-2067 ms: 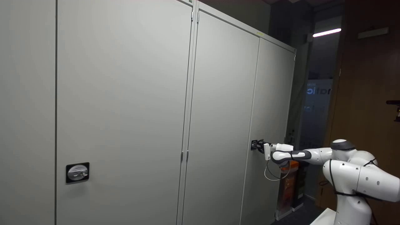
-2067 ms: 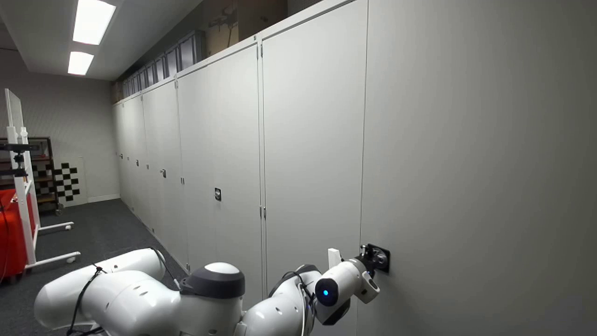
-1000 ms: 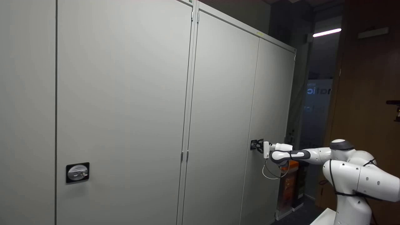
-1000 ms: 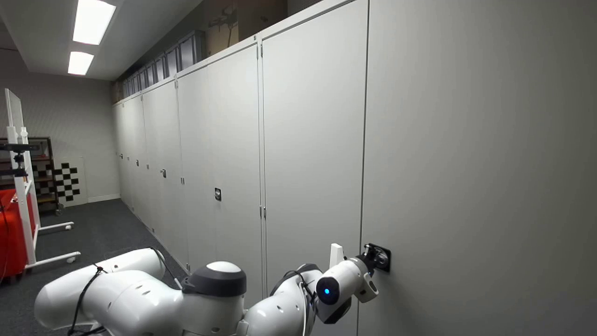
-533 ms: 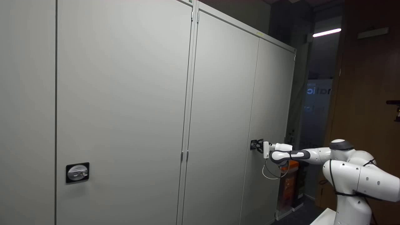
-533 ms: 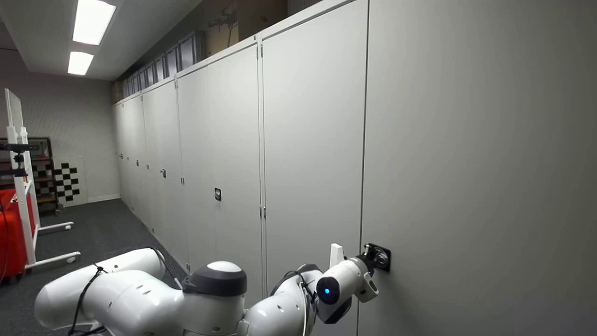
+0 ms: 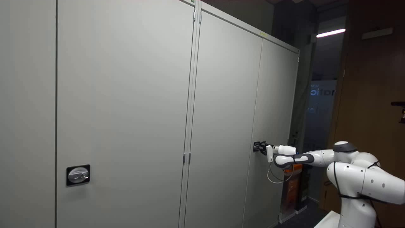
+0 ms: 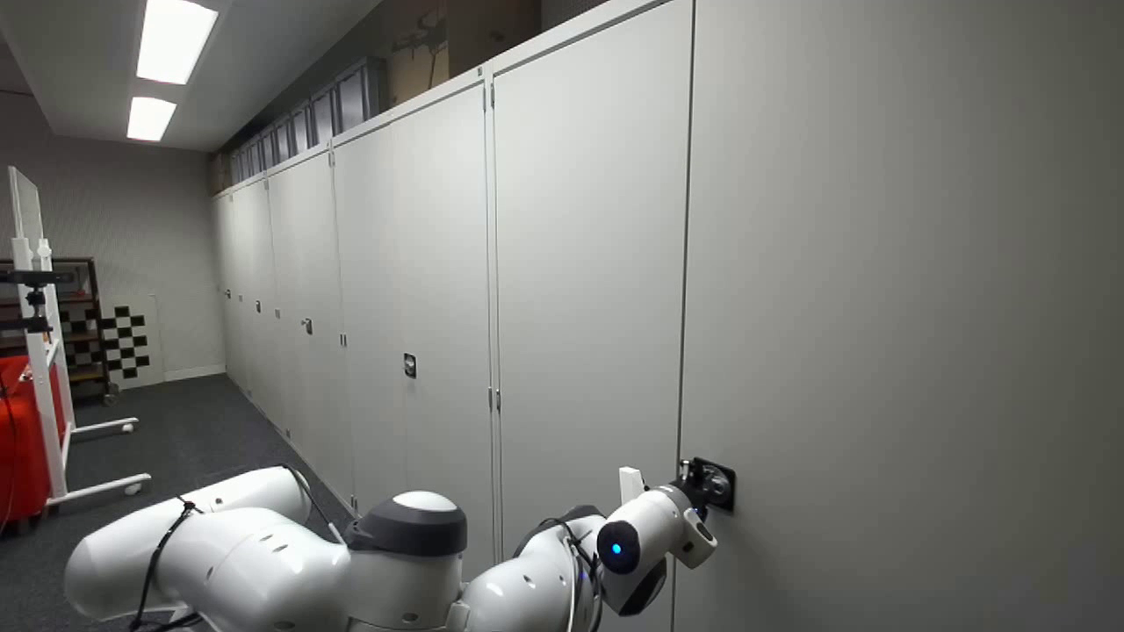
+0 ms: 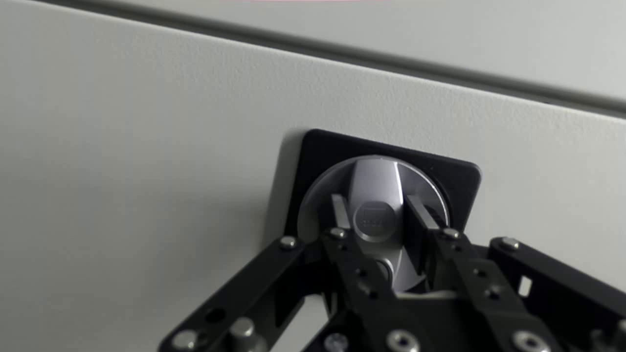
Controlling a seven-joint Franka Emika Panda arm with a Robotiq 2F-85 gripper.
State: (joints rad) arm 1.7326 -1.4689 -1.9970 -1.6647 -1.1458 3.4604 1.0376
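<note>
Straddling one latch [image 9: 375,221] | one end effector [image 9: 377,211] | two fingers [image 9: 422,214] | contact unclear

In an exterior view, the floor [image 8: 193,430] is dark grey. A wheeled white stand [image 8: 46,412] occupies its left edge, a rack [image 8: 85,375] its far left corner.
</note>
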